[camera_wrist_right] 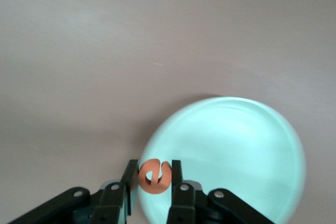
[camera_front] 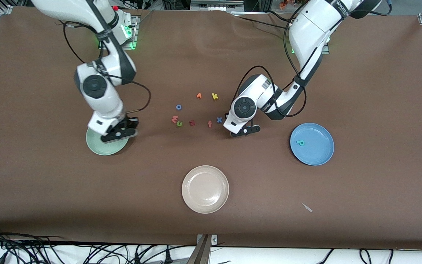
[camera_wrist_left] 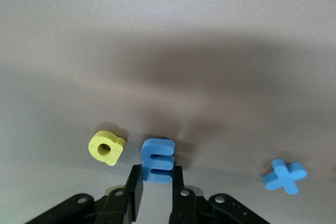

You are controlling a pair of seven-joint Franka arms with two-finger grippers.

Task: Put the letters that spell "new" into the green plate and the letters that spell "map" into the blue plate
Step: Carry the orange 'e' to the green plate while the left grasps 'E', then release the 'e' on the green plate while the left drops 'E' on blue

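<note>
1. Front view: three plates sit on the brown table (camera_front: 361, 73) — one green plate (camera_front: 99, 148) toward the right arm's end, one blue plate (camera_front: 315, 150) toward the left arm's end, and one cream-white plate (camera_front: 205, 189) between them, nearest the camera.
2. One letter lies in a plate: the teal p (camera_front: 300, 142), in the blue plate.
3. Eight loose letters show in the cluster mid-table: an orange one (camera_front: 199, 95) and a yellow k (camera_front: 215, 96) farthest from the camera, a blue ring-shaped letter (camera_front: 178, 107) just nearer, then a row of the pink w (camera_front: 174, 119), green n (camera_front: 179, 124), dark red z (camera_front: 192, 123), salmon f (camera_front: 210, 124) and blue x (camera_front: 219, 119).
4. The left gripper (camera_wrist_left: 157, 179) is down at the table beside the blue x, its two fingers shut on the blue-violet m (camera_wrist_left: 157, 160), which is held flat.
5. In the left wrist view the yellow a (camera_wrist_left: 106, 147) lies just beside the m, apart from it; both are hidden by the arm in the front view.
6. The right gripper (camera_wrist_right: 155, 178) hangs over the rim of the green plate, its two fingers clamped on the orange e (camera_wrist_right: 154, 176) — held clear of the plate.
</note>
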